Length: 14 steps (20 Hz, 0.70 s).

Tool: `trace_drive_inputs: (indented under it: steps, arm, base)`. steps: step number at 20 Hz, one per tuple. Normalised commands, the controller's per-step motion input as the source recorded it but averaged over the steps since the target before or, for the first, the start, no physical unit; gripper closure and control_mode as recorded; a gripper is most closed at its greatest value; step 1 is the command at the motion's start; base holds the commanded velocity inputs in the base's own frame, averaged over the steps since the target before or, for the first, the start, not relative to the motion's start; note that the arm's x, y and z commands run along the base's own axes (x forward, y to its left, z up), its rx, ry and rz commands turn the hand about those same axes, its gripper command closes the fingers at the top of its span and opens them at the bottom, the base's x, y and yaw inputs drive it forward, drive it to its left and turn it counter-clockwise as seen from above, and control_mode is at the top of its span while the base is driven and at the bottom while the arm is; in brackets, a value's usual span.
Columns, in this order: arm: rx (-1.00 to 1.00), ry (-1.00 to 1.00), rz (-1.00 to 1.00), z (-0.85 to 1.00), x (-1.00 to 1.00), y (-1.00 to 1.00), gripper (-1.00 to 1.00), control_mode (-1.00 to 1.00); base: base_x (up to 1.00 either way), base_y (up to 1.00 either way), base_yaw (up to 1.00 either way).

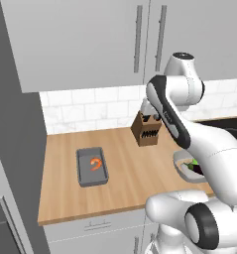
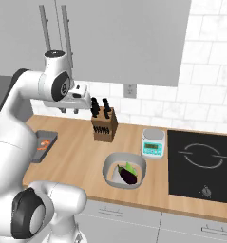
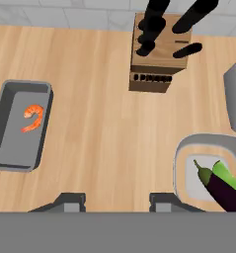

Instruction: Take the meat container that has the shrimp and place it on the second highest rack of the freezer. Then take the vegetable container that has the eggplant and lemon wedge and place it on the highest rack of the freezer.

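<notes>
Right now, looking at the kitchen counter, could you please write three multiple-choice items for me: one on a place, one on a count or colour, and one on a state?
1. What stands between the meat container and the vegetable container on the counter?
A. a knife block
B. a kettle
C. a toaster

2. How many shrimp lie in the meat container?
A. none
B. one
C. three

3. What is the state of the hand?
A. shut on the meat container
B. shut on the eggplant
C. open, holding nothing

Answers:
1. A: the hand view shows the knife block towards the wall, with the dark tray on one side and the pale bowl on the other.
2. B: a single orange shrimp lies in the tray.
3. C: the fingertips stand apart above bare wood, with nothing between them.
</notes>
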Motion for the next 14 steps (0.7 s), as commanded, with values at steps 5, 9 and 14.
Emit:
trace_drive_inputs:
  steps: [5,9,14]
  arm:
    - [0.01,-0.02,-0.02,0.00,-0.20,-0.10,-1.00,-1.00]
    - [0.07,0.00,-0.10,-0.04,-0.22,-0.48,-1.00,-1.00]
    - [0.10,0.01,-0.15,-0.25,-0.14,-0.82,-1.00,-1.00]
  base:
    - [0.00,0.00,0.00]
    - [0.00,0.00,0.00]
    - [0.00,0.00,0.00]
